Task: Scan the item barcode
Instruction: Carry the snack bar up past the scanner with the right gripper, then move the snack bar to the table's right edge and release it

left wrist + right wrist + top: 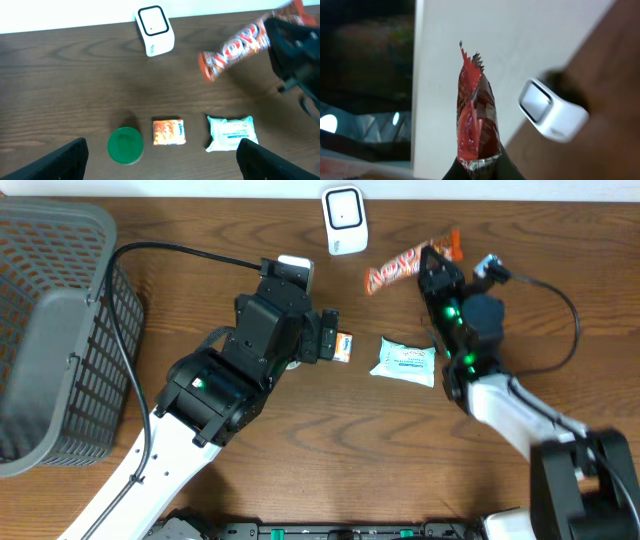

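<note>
1. Closest to the right wrist lens: red-orange foil snack bar wrapper (476, 120) with a crimped, jagged end. The right gripper (479, 167) is clamped tight on its lower end. The free end points up against the white wall.
2. Dark brown wood-grain table (350, 450) carries everything.
3. Grey plastic mesh basket (60, 240) sits at the left edge, well apart from the items.
4. Left arm, black and white, reaches in from bottom left. Left gripper (328, 338) hangs over the middle of the table, fingers (70, 160) spread wide, nothing between them.
5. Right arm comes in from bottom right, green lights on. Overhead, the right gripper (432, 260) holds the snack bar (400, 268) by its right end. The bar slants down-left, with its free end near the scanner and not touching it. Can't tell from above whether it's lifted off the table.
6. White rounded barcode scanner (343, 218) with a dark-outlined window stands at the far edge, just left of the bar. The right wrist view shows it (552, 110) to the right of the wrapper.
7. White and teal soft wipes pack (231, 132) lies flat, in front of the bar.
8. Small square orange packet (169, 132) sits just left of the wipes, apart from them.
9. Round green lid (125, 145) sits just left of the packet; overhead it's hidden under the left gripper.
</note>
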Tool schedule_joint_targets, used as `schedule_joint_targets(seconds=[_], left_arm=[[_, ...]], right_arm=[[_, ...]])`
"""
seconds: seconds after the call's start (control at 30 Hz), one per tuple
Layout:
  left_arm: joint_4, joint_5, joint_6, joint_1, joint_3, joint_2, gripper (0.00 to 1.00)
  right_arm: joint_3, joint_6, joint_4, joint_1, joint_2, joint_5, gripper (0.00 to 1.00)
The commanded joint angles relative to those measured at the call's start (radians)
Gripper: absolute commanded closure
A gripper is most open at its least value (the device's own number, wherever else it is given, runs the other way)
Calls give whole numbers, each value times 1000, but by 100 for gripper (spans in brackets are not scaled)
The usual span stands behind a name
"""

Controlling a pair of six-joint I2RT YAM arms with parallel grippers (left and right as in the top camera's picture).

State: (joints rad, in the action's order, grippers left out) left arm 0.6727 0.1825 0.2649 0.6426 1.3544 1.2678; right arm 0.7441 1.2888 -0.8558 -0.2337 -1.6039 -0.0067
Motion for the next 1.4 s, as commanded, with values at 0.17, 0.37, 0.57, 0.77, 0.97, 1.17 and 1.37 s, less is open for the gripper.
schedule_joint_targets(seconds=[0.17,0.37,0.57,0.77,0.97,1.17,1.37], left_arm=[[51,29,-2,-2,8,6,5],[75,29,-2,-2,7,6,5],[98,29,-2,-3,7,6,5],[105,29,-2,-2,6,6,4],[108,29,-2,-2,6,6,5],[112,29,-2,-2,6,6,5],[114,29,-2,-2,6,6,5]], right_arm=[[348,-18,-217,-3,-394,-116,99],[670,23,-227,-3,-658,-195,99],[919,60,-209,-4,-850,-220,99],[1084,81,-137,-3,-1001,-221,99],[1139,84,-71,-2,-1064,-187,99],[1143,6,42,0,-1065,-178,99],[1143,-85,60,17,-1065,-180,99]])
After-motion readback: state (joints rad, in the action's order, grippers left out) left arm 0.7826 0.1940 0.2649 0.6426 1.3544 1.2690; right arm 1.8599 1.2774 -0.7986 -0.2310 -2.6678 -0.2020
